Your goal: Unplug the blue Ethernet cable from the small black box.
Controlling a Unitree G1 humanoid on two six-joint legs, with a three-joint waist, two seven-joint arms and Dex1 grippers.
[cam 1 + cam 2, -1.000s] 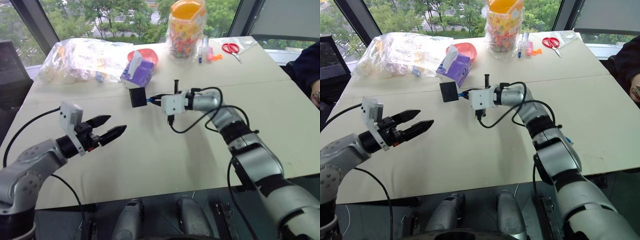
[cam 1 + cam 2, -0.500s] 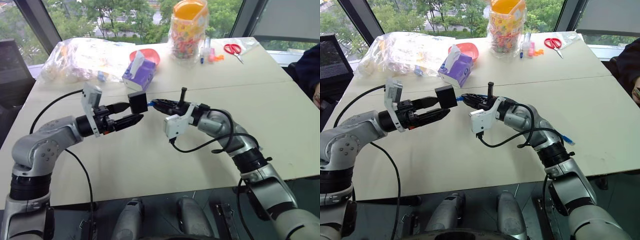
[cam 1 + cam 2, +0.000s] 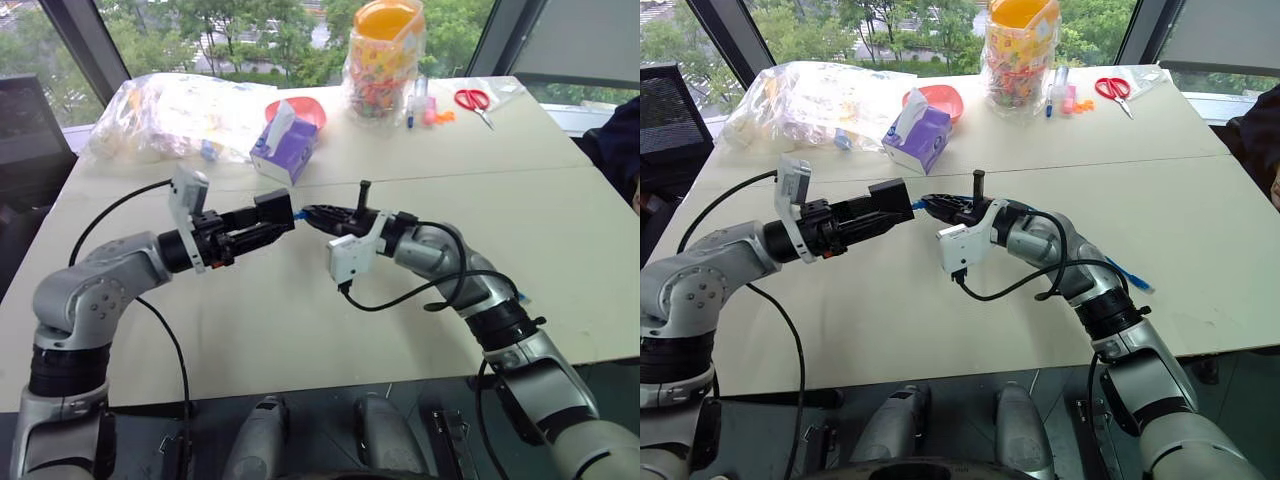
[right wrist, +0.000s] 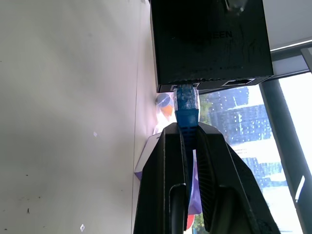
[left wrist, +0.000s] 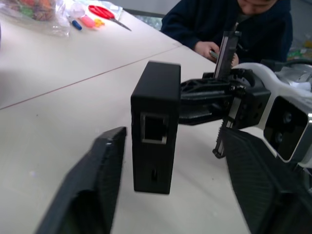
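**Box held aloft, cable plugged in**

We see a clear jar [image 3: 384, 50] packed with colourful bits and a purple tissue box [image 3: 285, 148] with a tissue poking out. Above the table [image 3: 300, 320], our left gripper [image 3: 270, 228] is closing around the small black box [image 3: 274, 210]; our right gripper [image 3: 312, 214] pinches the blue Ethernet cable [image 4: 186, 105] at its plug, seated in the box.

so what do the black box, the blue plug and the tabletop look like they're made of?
Small black box: looks like matte moulded plastic, with dull even faces, soft edges and faint lettering on one side.
Blue Ethernet cable: translucent blue plastic plug, light showing through; rubbery-looking blue jacket behind it.
Table: smooth beige top, probably laminate; low sheen, with a straight seam across.
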